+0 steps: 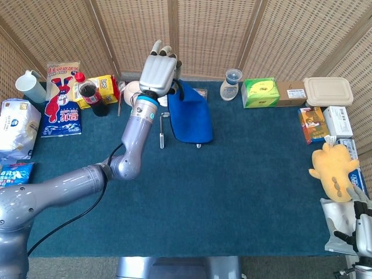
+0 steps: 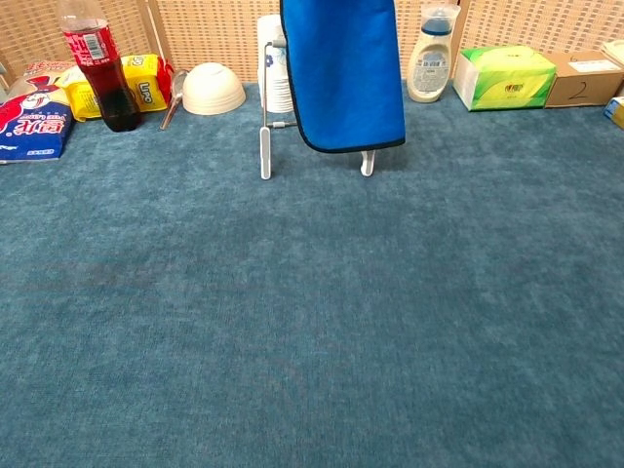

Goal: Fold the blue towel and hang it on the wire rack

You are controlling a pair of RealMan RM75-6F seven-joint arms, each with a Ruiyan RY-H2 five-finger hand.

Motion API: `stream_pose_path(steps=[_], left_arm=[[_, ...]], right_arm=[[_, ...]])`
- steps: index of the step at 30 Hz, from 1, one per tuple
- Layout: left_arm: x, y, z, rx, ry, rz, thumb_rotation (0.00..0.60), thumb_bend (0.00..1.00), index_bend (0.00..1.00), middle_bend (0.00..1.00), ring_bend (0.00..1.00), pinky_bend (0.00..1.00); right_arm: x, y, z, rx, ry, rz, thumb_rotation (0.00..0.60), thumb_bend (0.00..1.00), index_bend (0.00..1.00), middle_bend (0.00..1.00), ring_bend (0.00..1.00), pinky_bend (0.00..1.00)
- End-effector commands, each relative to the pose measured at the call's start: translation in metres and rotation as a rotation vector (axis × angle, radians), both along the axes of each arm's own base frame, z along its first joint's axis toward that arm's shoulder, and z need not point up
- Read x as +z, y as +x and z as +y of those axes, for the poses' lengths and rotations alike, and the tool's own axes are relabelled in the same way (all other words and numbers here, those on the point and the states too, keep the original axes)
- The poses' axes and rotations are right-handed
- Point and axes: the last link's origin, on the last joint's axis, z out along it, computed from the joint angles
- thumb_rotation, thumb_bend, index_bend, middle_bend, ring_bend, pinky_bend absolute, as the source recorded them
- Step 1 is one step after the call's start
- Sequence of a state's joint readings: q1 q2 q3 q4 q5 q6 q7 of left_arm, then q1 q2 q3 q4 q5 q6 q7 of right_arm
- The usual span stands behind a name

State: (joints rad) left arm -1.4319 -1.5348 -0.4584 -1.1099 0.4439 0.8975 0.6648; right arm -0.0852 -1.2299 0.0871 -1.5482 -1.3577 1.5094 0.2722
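The blue towel (image 1: pixel 189 116) hangs folded and flat-faced in front of the wire rack (image 1: pixel 161 137) at the back middle of the table. In the chest view the towel (image 2: pixel 341 73) covers most of the rack (image 2: pixel 264 151), leaving only the left post and a right foot showing. My left hand (image 1: pixel 157 71) is above the towel's top left corner and holds it by the upper edge. Whether the towel rests on the rack's bar is hidden. My right hand (image 1: pixel 361 228) lies at the table's near right edge, only partly in view.
A white bowl (image 2: pixel 214 89), a cola bottle (image 2: pixel 93 63) and snack bags (image 1: pixel 63 99) stand left of the rack. A squeeze bottle (image 2: pixel 432 51), a green tissue box (image 2: pixel 503 76) and cartons line the back right. A yellow plush toy (image 1: pixel 334 168) sits at the right edge.
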Motion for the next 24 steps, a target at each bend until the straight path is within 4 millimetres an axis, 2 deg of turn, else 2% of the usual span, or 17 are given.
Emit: stream_pose_path(steps=[1,13,24], left_arm=[[-0.005,0.001,0.005,0.007,0.013,0.036,0.6,0.43,0.73,0.41,0.17,0.0],[-0.03,-0.007,0.015,0.026,0.024,0.117,0.6,0.43,0.73,0.41,0.17,0.0],[-0.036,-0.014,0.018,0.022,0.036,0.141,0.6,0.43,0.73,0.41,0.17,0.0]], right_arm=[[0.0,0.0,0.0,0.0,-0.001,0.001,0.6,0.28,0.08,0.03,0.0,0.0],[0.002,-0.002,0.003,-0.015,-0.004,0.004,0.6,0.28,0.08,0.03,0.0,0.0],[0.0,-0.002,0.002,-0.014,0.003,0.001,0.6,0.28,0.07,0.03,0.0,0.0]])
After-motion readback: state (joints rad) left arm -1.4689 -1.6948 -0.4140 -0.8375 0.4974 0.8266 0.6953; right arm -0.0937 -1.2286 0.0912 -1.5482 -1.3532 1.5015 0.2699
